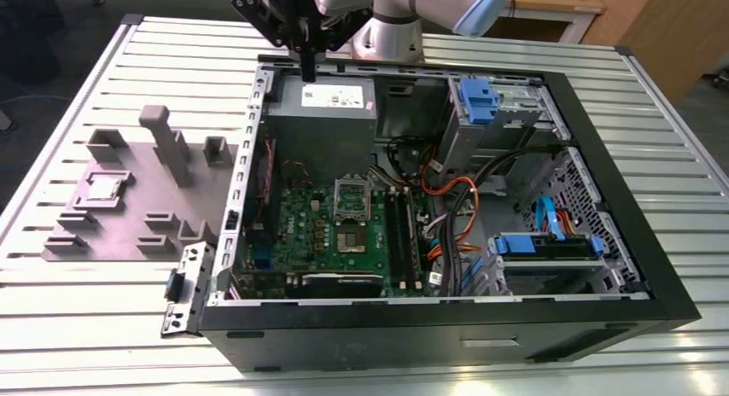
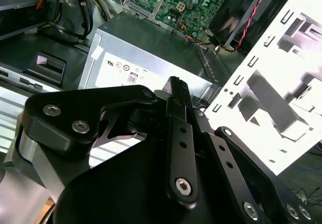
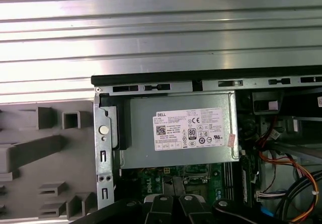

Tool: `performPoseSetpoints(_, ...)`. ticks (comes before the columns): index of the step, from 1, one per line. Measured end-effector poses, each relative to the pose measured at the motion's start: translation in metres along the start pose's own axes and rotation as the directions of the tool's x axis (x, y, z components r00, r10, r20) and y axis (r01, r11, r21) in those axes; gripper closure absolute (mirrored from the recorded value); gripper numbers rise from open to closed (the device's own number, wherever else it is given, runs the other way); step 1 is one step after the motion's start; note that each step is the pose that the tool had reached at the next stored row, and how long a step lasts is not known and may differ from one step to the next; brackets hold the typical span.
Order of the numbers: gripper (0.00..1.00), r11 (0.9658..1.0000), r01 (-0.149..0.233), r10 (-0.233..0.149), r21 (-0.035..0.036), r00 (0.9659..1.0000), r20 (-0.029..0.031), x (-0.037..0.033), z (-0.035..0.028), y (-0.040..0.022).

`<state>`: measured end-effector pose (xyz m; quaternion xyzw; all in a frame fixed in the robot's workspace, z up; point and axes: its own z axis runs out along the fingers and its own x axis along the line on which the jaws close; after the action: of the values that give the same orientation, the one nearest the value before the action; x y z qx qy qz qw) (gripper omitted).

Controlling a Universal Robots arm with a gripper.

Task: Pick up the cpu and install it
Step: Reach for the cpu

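The cpu [image 1: 105, 188] is a small silver-grey square lying in a recess of the grey-purple moulded plate [image 1: 125, 225], at the exterior view's left, outside the case. My gripper [image 1: 307, 72] hangs over the back edge of the open computer case [image 1: 456, 328], above the grey power supply [image 1: 323, 114], well away from the cpu. Its two black fingers [image 2: 179, 100] are pressed together with nothing between them. The green motherboard [image 1: 330, 242] lies in the case floor, with its metal-framed socket [image 1: 351, 194] near the board's middle. The first wrist view looks down on the power supply [image 3: 181, 131] and socket [image 3: 196, 176].
Upright blocks [image 1: 171, 144] stand on the moulded plate. Inside the case are orange and black cables [image 1: 456, 208], blue drive brackets [image 1: 547, 242] and a drive cage [image 1: 490, 114]. The case stands on a ribbed metal table [image 1: 102, 328]. The arm's base [image 1: 387, 37] is behind the case.
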<state>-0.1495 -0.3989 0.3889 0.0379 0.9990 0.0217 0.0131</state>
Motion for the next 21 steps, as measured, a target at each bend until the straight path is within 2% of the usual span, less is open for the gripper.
performPoseSetpoints(21, 0.89, 1.0, 0.0, 0.0, 0.0001, 1.0, -0.0001, 0.0055, -0.0001, -0.0004)
